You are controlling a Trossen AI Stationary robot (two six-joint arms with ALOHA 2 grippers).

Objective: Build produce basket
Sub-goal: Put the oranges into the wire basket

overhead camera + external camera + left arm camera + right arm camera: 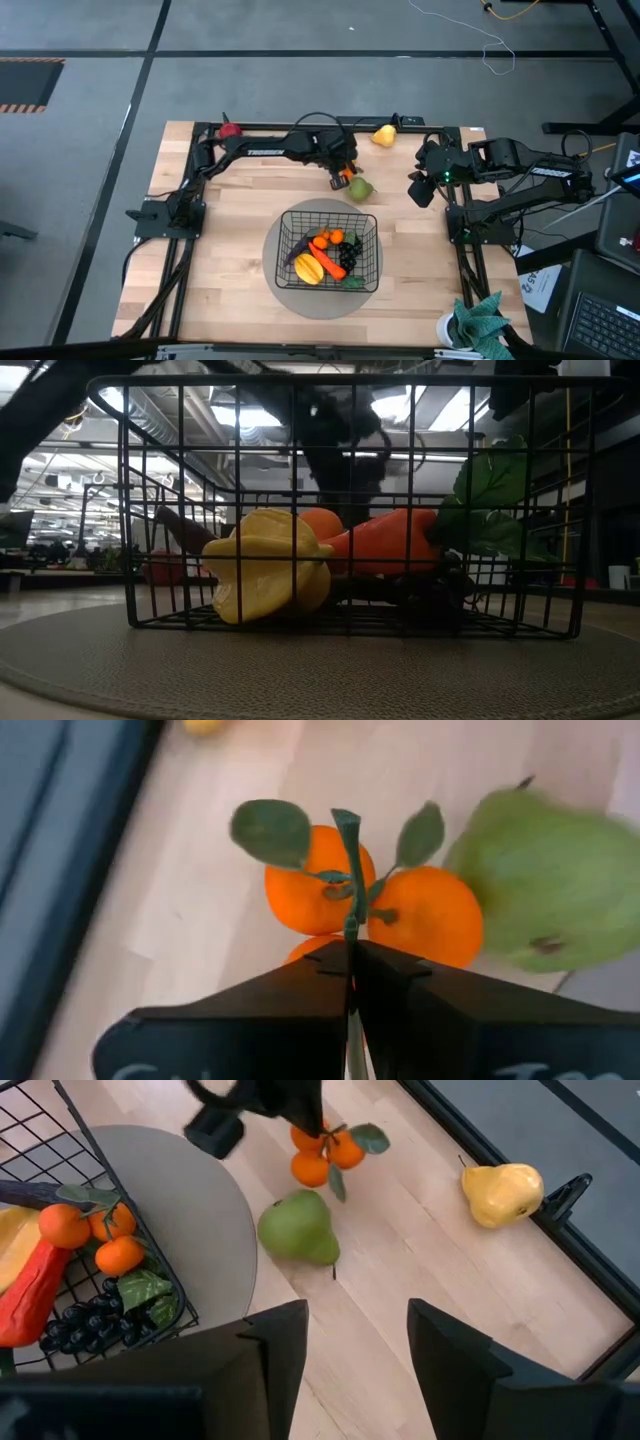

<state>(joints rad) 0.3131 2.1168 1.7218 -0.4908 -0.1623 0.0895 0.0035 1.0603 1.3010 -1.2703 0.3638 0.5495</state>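
Observation:
The black wire basket (372, 232) stands on a round grey mat (290, 300) at the table's middle. It holds an orange carrot (390, 540), a yellow piece (265, 565), small oranges (118, 1255) and dark grapes (85, 1325). My left gripper (343, 172) is shut on a leafy cluster of small oranges (425, 915) on the far side of the basket, next to a green pear (361, 189) that lies on the table. A yellow pear (384, 134) and a red apple (231, 130) lie at the far edge. My right gripper (358, 1320) is open and empty at the right. My left gripper pinches the cluster's thin green stem (350, 910) between its two fingertips, from above, pointing down. The oranges (312, 1168) hang below the fingers, beside the green pear (550, 885). Whether they are clear of the table, I cannot tell.
A black frame (300, 127) runs along the table's far edge and both sides. A green cloth (480, 318) and papers lie off the near right corner. Bare wood (230, 210) lies left of the mat.

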